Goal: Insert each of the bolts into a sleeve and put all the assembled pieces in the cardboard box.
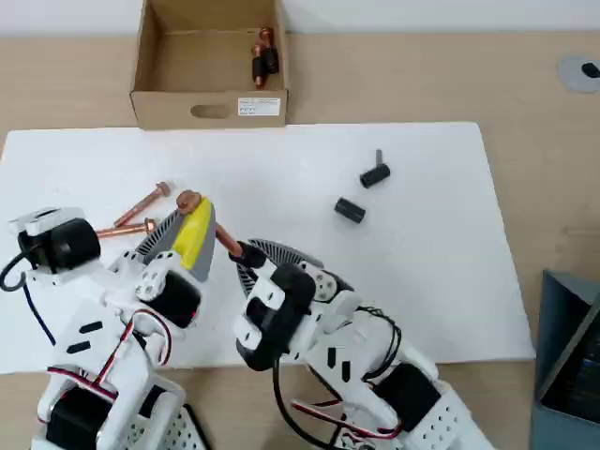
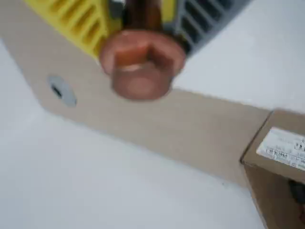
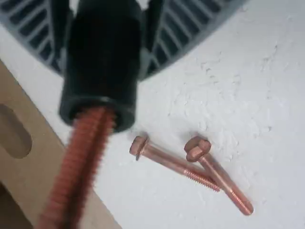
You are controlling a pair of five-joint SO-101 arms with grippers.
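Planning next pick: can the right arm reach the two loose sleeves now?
Probably not yet: the right gripper is shut on a sleeve, with the bolt held by the left gripper entering it. Once it lets go, the way across the white mat to the loose sleeves looks free.

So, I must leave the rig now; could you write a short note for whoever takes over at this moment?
Left gripper: shut on a bolt, just behind its head.
Right gripper: shut on a black sleeve; the bolt's threaded end is in the sleeve's mouth.
Done: what look like two assembled pieces lie in the cardboard box.
On the white mat: two loose bolts beside the left gripper, and two loose sleeves farther off.
Left: finish this insertion, box the piece, then assemble and box the other two pairs.
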